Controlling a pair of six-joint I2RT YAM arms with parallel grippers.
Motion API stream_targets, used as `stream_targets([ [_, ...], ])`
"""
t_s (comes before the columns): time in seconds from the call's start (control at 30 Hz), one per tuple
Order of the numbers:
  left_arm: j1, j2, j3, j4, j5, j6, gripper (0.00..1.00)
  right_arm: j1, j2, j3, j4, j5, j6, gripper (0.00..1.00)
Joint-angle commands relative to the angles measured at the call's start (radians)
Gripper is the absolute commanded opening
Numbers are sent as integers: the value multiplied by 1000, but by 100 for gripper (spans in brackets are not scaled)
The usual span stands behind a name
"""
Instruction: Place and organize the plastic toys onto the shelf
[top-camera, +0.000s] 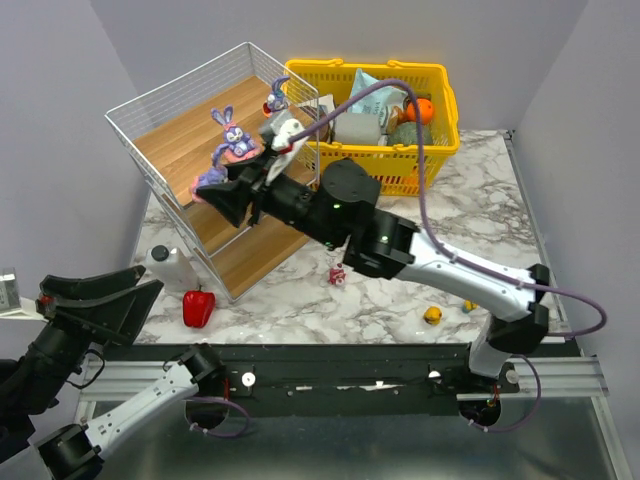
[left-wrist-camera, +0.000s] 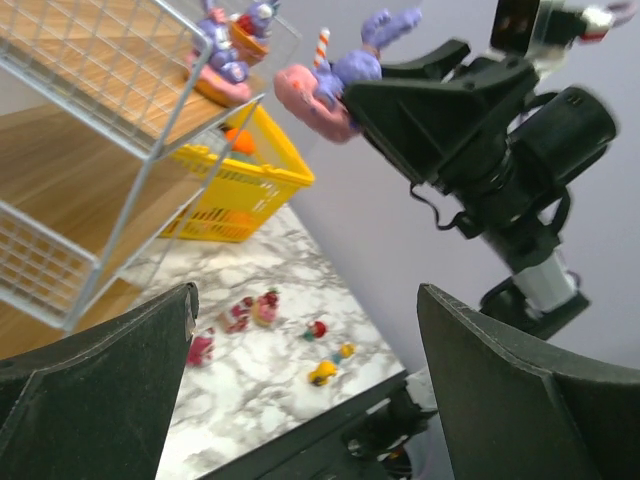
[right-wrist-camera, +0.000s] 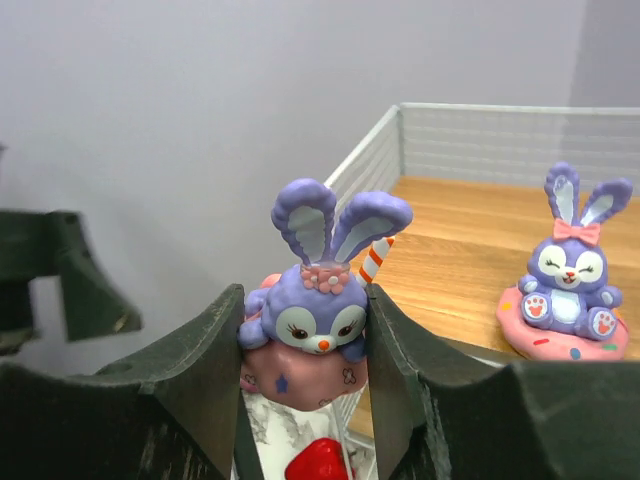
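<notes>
Top external view: shelf (top-camera: 180, 140) stands far left on the table (top-camera: 480, 200). Right fingers (right-wrist-camera: 205, 350) pinch a purple bunny (right-wrist-camera: 312, 315) by its sides, near the top tier's rim. Left fingers (left-wrist-camera: 100, 390) are spread wide and empty. Best next move is probably to clear the wire, set the base flat beside the seated bunny (right-wrist-camera: 570, 285), then release. Small toys (top-camera: 338, 275) lie on the table.

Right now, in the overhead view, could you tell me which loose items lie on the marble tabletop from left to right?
From the left: white bottle → red bell pepper → small pink-red figure → yellow piece → tinier yellowish piece.
</notes>
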Motion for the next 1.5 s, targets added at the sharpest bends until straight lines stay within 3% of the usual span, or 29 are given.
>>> stream_targets([
  [0.0, 2, 2, -2, -99, -106, 98, 99, 42, 186, 228, -103, 306, 27, 1],
  [0.17, 2, -10, -3, -117, -135, 108, 99, 54, 295, 388, -146, 442, 44, 1],
  [0.33, 2, -21, 9, -128, -150, 114, 99, 54, 317, 399, -149, 503, 77, 1],
  [0.73, 2, -31, 7, -127, -164, 119, 99, 54, 444, 549, -224, 521, 7, 1],
  [0.97, 0, -27, 4, -127, -170, 121, 99, 54, 458, 546, -212, 558, -16, 1],
  [1.07, 2, -27, 1, -128, -176, 122, 99, 54, 464, 549, -212, 542, -22, 6],
  [1.47, 0, -25, -3, -122, -190, 130, 99, 54, 496, 565, -229, 532, -82, 39],
])
